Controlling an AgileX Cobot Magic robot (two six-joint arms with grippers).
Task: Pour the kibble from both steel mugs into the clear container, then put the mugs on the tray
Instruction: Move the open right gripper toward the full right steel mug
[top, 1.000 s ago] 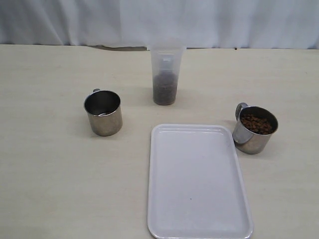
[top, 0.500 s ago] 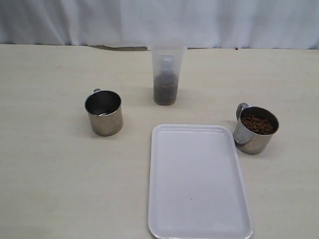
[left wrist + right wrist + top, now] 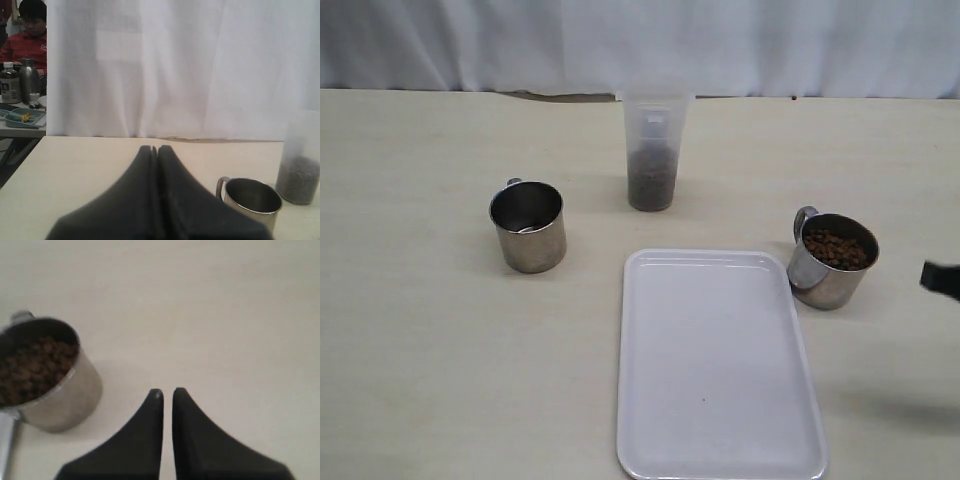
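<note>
Item: shiny stainless steel mug (image 3: 832,270) of dark brown kibble (image 3: 837,248), right of flat white tray (image 3: 710,370). Right gripper (image 3: 167,392): jaws pressed together, empty, near mug. Advice: spread jaws first, grasp handle (image 3: 803,218), keep level.

An empty steel mug (image 3: 527,226) stands left of the tray (image 3: 720,380), a kibble-filled mug (image 3: 832,258) just beside its right rim — the clear container (image 3: 653,140) behind, the right gripper (image 3: 936,280) near.
</note>
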